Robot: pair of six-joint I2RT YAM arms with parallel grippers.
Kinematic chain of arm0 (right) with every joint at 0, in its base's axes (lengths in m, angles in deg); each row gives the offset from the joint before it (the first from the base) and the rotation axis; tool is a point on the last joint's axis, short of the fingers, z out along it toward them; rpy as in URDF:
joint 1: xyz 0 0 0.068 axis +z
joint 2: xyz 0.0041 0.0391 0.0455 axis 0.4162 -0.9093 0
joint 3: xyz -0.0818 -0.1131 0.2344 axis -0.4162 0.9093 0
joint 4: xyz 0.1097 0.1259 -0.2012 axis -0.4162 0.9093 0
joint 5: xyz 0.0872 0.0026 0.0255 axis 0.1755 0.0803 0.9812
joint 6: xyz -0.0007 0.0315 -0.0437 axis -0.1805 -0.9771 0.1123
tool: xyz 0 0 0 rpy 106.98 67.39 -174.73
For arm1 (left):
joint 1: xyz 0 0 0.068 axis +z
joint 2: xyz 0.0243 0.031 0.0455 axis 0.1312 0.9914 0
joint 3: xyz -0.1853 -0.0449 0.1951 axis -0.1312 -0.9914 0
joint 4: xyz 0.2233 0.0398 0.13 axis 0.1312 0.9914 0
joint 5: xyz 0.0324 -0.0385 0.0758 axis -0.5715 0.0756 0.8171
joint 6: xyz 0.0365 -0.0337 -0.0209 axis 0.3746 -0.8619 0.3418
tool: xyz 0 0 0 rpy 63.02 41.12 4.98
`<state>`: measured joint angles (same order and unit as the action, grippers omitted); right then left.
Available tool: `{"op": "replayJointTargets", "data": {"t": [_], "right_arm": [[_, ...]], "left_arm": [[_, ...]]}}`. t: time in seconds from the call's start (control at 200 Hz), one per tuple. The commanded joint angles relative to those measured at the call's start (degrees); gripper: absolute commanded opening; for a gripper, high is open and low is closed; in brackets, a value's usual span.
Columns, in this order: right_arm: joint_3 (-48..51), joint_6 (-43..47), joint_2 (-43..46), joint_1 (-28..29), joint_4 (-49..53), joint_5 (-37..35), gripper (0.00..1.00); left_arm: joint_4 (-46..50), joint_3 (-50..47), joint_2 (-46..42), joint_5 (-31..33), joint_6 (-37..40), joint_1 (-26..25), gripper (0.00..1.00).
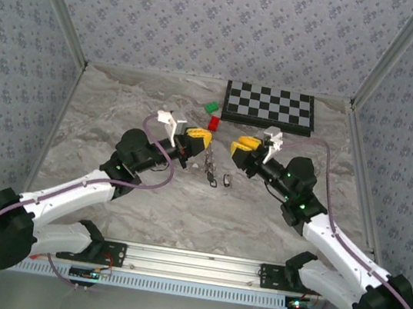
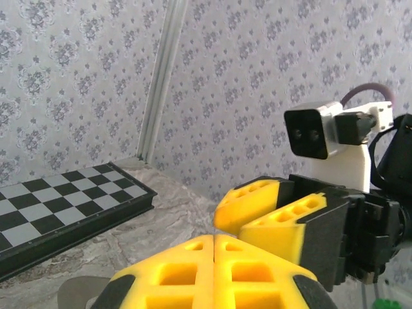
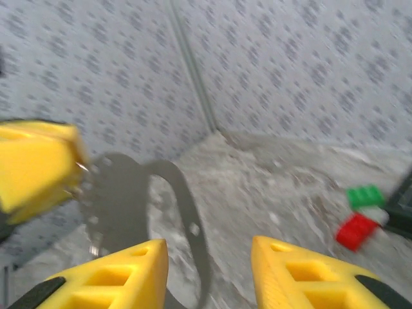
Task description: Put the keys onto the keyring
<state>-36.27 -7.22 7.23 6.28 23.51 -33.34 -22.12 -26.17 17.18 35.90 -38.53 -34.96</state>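
Observation:
My left gripper (image 1: 203, 135) (image 2: 214, 239) hovers over the middle of the table with its yellow pads pressed together. From its tips a thin silvery string of metal hangs down: the keyring (image 1: 209, 157), with keys (image 1: 211, 178) at its lower end. In the right wrist view the keyring (image 3: 187, 212) is a blurred grey loop beside the left pad (image 3: 35, 167). Another black-headed key (image 1: 227, 180) lies on the table just to the right. My right gripper (image 1: 237, 147) (image 3: 209, 257) faces the left one from close by, open, with nothing between its fingers (image 2: 270, 212).
A folded chessboard (image 1: 270, 106) (image 2: 58, 206) lies at the back of the table. A green block (image 1: 212, 107) (image 3: 365, 195) and a red block (image 1: 214, 122) (image 3: 357, 230) sit just behind the grippers. Patterned walls close in the marbled table (image 1: 120, 110) on three sides.

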Motion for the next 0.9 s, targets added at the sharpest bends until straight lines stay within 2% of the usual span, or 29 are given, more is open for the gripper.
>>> {"op": "replayJointTargets", "data": {"t": [0.0,0.435,0.9], "right_arm": [[-1.9,-5.8,-3.4,-0.2,-13.6,7.4,0.35],[-6.4,-18.1,-15.7,-1.1,-30.0,19.3,0.36],[-8.6,-20.5,-20.9,-0.2,-31.0,23.6,0.30]], "left_arm": [[-7.4,0.4,-0.5,1.6,-5.1,0.3,0.00],[-8.7,0.2,-0.8,-1.3,-5.1,0.3,0.00],[-8.4,-0.1,-1.5,-1.3,-4.6,0.3,0.00]]}}
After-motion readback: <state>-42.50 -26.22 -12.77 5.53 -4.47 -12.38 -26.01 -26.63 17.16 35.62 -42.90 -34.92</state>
